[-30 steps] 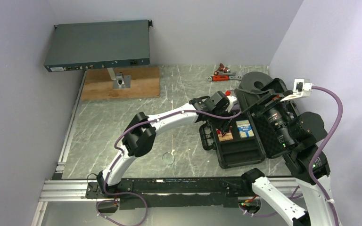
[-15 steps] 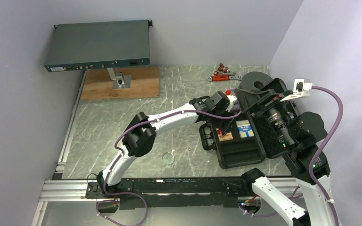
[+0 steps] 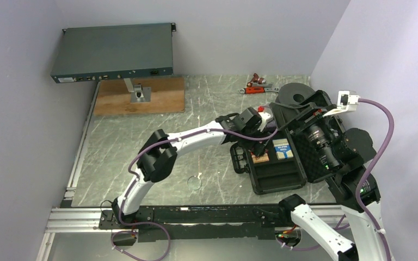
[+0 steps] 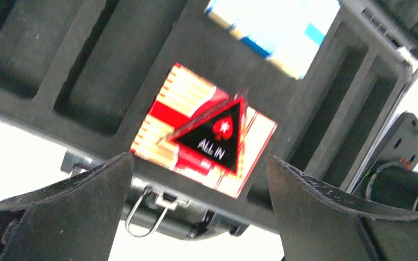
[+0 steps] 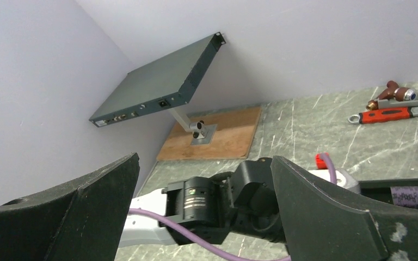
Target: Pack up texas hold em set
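The black foam-lined case (image 3: 276,175) lies open at the right of the table. In its slots sit a red card box (image 3: 260,157) and a blue-white card box (image 3: 283,149). The red triangle (image 4: 217,136), marked ALL IN, rests free on the red card box (image 4: 163,122). My left gripper (image 4: 198,159) hangs open just above them, holding nothing; the blue-white box (image 4: 275,27) lies beyond. My right gripper (image 5: 204,159) stands open over the case lid, facing the left wrist (image 5: 217,204). A purple chip stack (image 5: 413,194) shows at that view's right edge. The clear disc (image 3: 195,182) lies on the table.
A red-handled tool (image 3: 258,86) and a big black spool (image 3: 296,93) lie behind the case. At the back left a grey rack unit (image 3: 114,51) stands on a wooden board (image 3: 140,97). The case latch (image 4: 147,209) faces the left arm.
My left gripper has opened and let go of the red triangle, which now lies on the red card box. The left wrist has drawn back slightly to the left. The right arm is still.
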